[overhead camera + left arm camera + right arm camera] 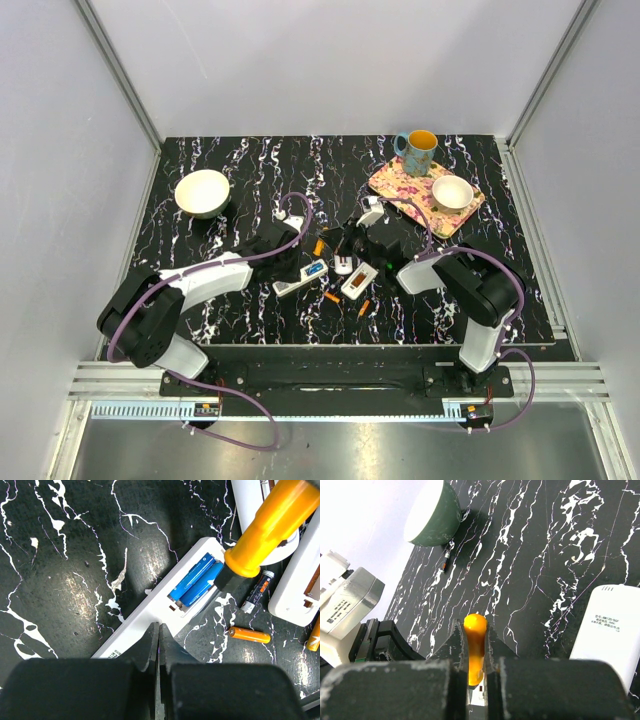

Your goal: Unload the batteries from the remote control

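A white remote control (145, 615) lies on the black marbled table with its battery bay open. Two blue batteries (195, 580) sit side by side in the bay. My left gripper (159, 630) is shut and empty, its tips resting on the remote's near end. My right gripper (475, 630) is shut on an orange-handled tool (475, 640). The tool's dark tip (227, 580) touches the bay's end next to the blue batteries. From above, the remote (298, 282) lies between the left gripper (288, 266) and the right gripper (356, 248).
Loose batteries lie near the remote: an orange one (250, 635), a black-and-white one (257, 591), and more orange ones (331, 297). Other white remotes (357, 283) lie close by. A white bowl (203, 192) stands back left, and a flowered tray (392, 180) with a mug (417, 152) and a cup (452, 192) back right.
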